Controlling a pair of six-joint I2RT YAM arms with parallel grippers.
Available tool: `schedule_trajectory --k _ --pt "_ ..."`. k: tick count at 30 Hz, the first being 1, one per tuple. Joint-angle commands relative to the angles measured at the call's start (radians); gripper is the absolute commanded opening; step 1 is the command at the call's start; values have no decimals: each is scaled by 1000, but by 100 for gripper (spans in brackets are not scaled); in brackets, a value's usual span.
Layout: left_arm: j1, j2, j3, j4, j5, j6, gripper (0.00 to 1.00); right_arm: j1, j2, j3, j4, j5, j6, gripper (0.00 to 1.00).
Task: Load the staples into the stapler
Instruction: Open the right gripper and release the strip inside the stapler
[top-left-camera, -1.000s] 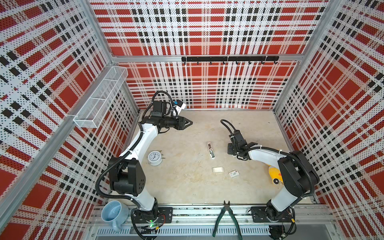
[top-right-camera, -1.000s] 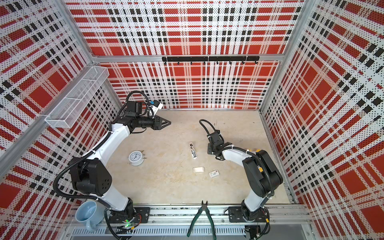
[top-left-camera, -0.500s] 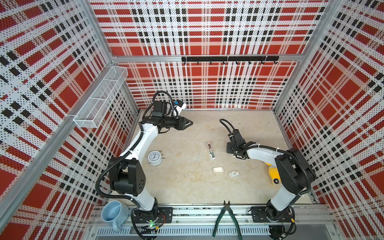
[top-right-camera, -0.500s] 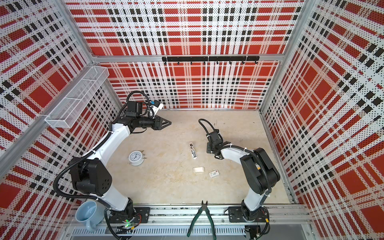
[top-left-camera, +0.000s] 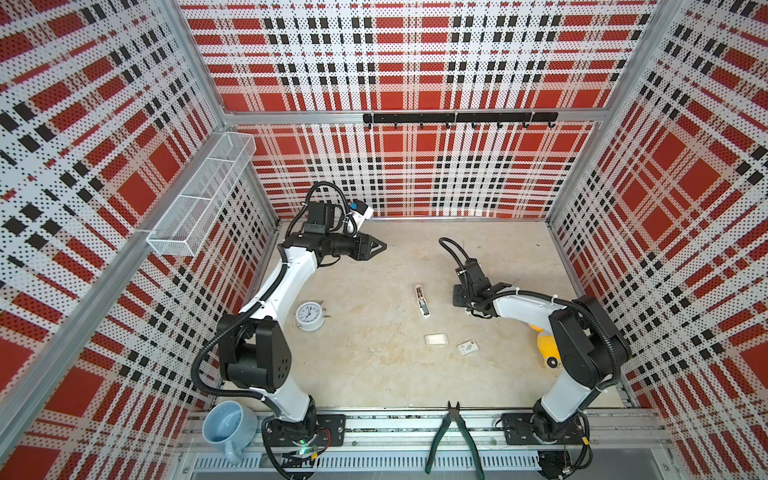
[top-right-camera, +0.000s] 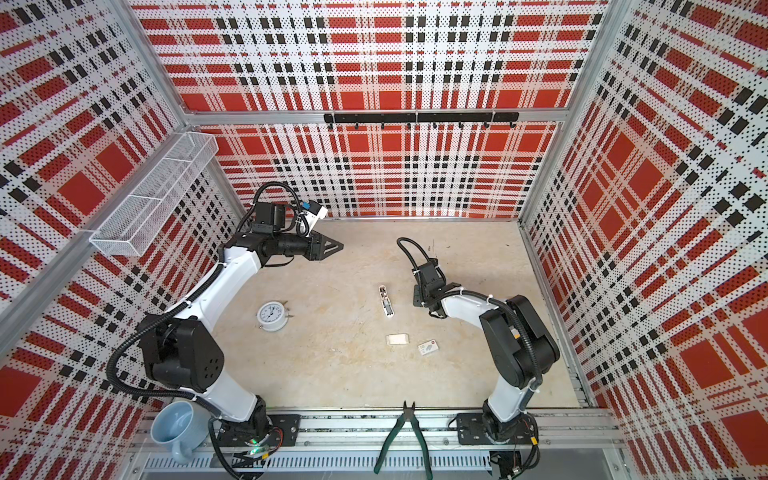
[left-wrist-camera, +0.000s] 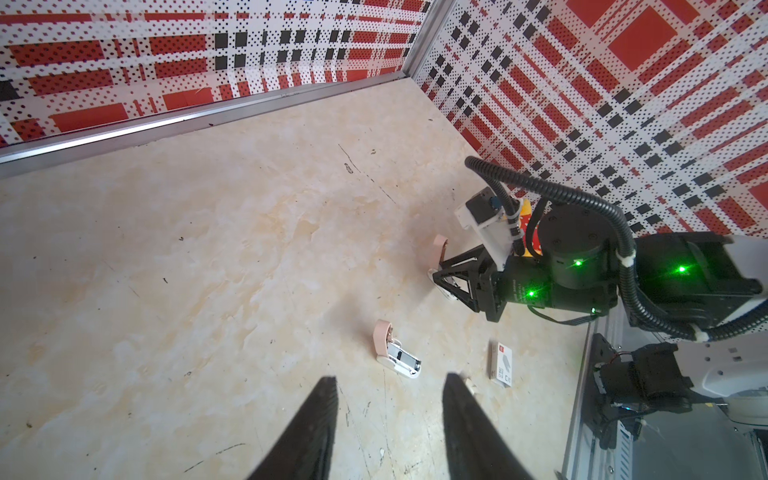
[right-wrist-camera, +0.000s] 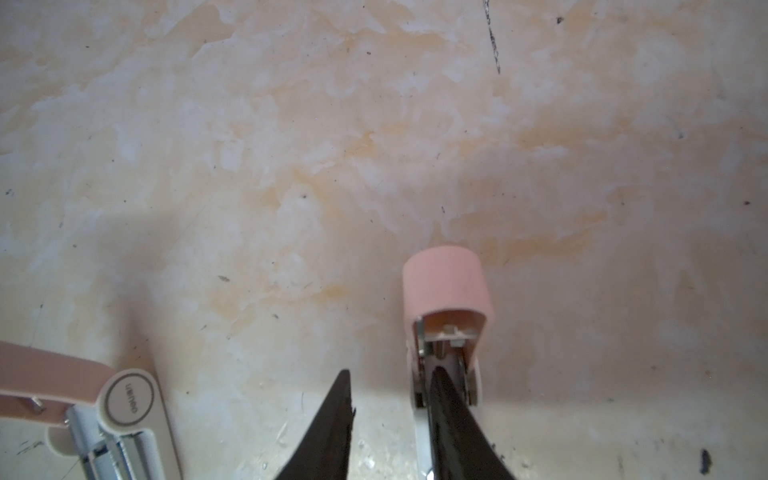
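One staples block (top-left-camera: 436, 339) near stapler (top-left-camera: 422, 300)

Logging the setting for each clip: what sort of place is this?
Probably a robot lab test cell: plaid perforated wall panels on an aluminium frame, left arm and right arm bolted to a front rail, wire basket and hook rail on the walls.

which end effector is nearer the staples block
Right. The right end effector is low, just behind the staples; the left end effector hovers near the back-left corner.
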Motion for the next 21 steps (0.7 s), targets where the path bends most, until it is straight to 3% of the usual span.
schedule_trajectory --k 1,21 --pt "-8 -4 15 -6 -4 10 45 -1 21 -14 30 10 -3 34" --pt "-13 -2 15 -4 -5 12 45 -1 -14 -57 24 0 1 32"
